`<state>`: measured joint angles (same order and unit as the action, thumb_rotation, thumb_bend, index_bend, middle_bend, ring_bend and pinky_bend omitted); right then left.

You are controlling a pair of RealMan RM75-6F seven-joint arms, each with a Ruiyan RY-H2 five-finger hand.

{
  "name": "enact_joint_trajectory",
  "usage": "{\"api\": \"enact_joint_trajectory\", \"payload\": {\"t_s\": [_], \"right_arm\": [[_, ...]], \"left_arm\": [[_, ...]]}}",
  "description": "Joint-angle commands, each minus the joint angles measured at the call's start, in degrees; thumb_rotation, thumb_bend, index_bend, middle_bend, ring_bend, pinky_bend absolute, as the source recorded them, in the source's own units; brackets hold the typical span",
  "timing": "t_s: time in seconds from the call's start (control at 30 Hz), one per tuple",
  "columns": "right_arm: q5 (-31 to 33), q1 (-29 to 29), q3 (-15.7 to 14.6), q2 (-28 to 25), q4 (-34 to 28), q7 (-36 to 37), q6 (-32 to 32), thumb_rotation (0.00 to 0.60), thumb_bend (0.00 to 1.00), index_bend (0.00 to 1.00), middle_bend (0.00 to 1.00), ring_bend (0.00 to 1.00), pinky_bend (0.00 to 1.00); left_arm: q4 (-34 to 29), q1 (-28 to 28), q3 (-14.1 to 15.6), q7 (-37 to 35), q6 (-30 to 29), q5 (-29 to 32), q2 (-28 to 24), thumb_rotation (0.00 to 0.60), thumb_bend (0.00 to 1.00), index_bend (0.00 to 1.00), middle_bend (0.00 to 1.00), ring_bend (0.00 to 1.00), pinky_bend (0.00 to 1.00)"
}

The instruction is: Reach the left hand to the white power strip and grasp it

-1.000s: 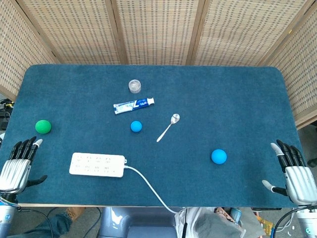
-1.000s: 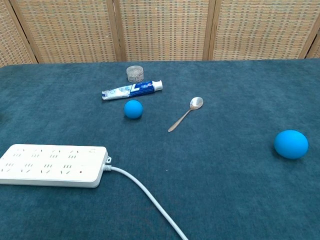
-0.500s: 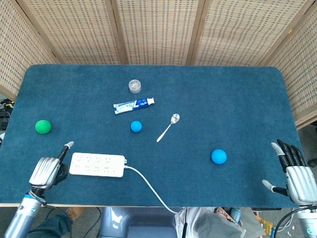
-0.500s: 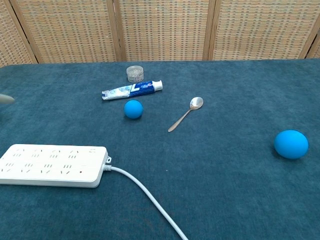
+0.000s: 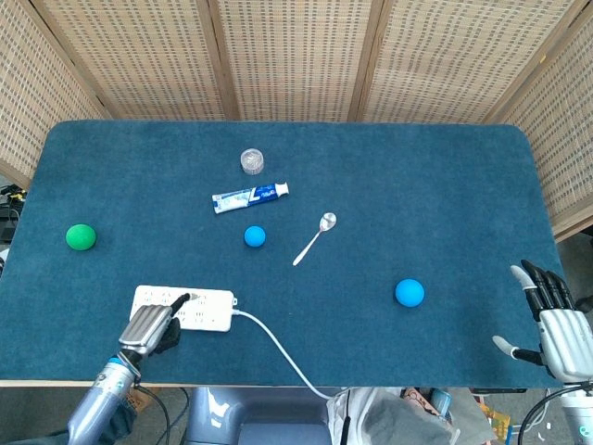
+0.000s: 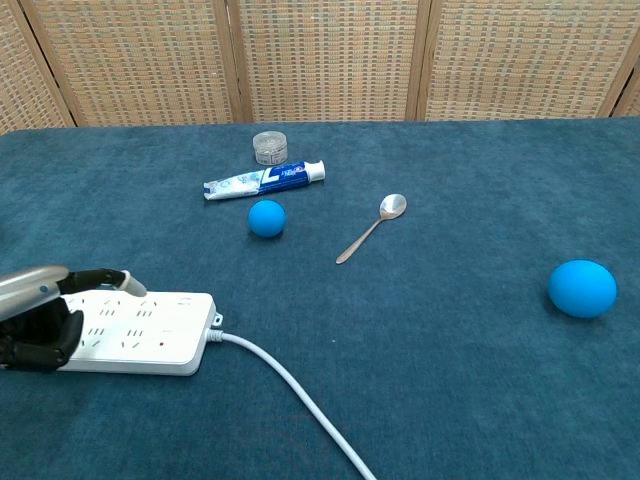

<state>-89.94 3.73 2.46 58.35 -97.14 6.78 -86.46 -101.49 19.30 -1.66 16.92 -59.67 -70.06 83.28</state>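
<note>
The white power strip [image 5: 208,311] [image 6: 150,330] lies flat near the table's front left, and its white cable [image 5: 278,348] [image 6: 290,385] trails off to the front edge. My left hand [image 5: 153,326] [image 6: 40,315] is over the strip's left end. Its index finger stretches across the top, the other fingers are curled, and the dark palm sits at the near side. They are not closed around it. My right hand [image 5: 561,320] rests open at the front right edge, seen only in the head view.
A green ball [image 5: 81,237] sits left of the strip. Behind it are a small blue ball [image 5: 255,235] [image 6: 266,218], a toothpaste tube [image 5: 250,197] [image 6: 264,181], a small jar [image 5: 251,161] [image 6: 269,147] and a spoon [image 5: 316,237] [image 6: 372,227]. A larger blue ball [image 5: 410,293] [image 6: 582,288] lies to the right.
My left hand has swung from the table's front left corner rightward onto the strip's left end. The strip and my right hand have stayed put.
</note>
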Motion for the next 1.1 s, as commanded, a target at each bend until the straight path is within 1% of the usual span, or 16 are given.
{"api": "enact_joint_trajectory", "payload": {"t_s": [0.03,0.33,0.73,0.97,1.1], "right_arm": [[0.11,0.03,0.04,-0.14,0.06,0.31,0.09,0.600,0.00,0.00,0.00,0.00,0.00],[0.44,0.07,0.11,-0.35,0.24,0.99,0.32,0.600,0.00,0.00,0.00,0.00,0.00],[0.51,0.13,0.07,-0.32,0.14,0.82,0.54,0.600,0.00,0.00,0.00,0.00,0.00],[0.64,0.17,0.13,-0.35,0.14,0.95,0.62,0.600,0.00,0.00,0.00,0.00,0.00],[0.58,0.15,0.12,-0.37,0.15,0.99,0.58,0.600,0.00,0.00,0.00,0.00,0.00]], "left_arm": [[-0.95,0.87,0.42,1.44,0.97,1.30,1.37,0.600,1.00,0.18,1.00,0.96,1.00],[-1.85,1.74,1.39,4.80,0.95,3.55,3.25,0.600,1.00,0.19,1.00,0.96,1.00],[-2.46,2.15,1.25,5.21,-0.40,5.21,2.80,0.600,1.00,0.20,1.00,0.96,1.00],[-2.19,2.79,1.51,5.99,-0.02,6.87,3.01,0.600,1.00,0.22,1.00,0.96,1.00],[-2.33,3.53,2.01,6.65,1.50,8.91,2.78,0.600,1.00,0.23,1.00,0.96,1.00]]}}
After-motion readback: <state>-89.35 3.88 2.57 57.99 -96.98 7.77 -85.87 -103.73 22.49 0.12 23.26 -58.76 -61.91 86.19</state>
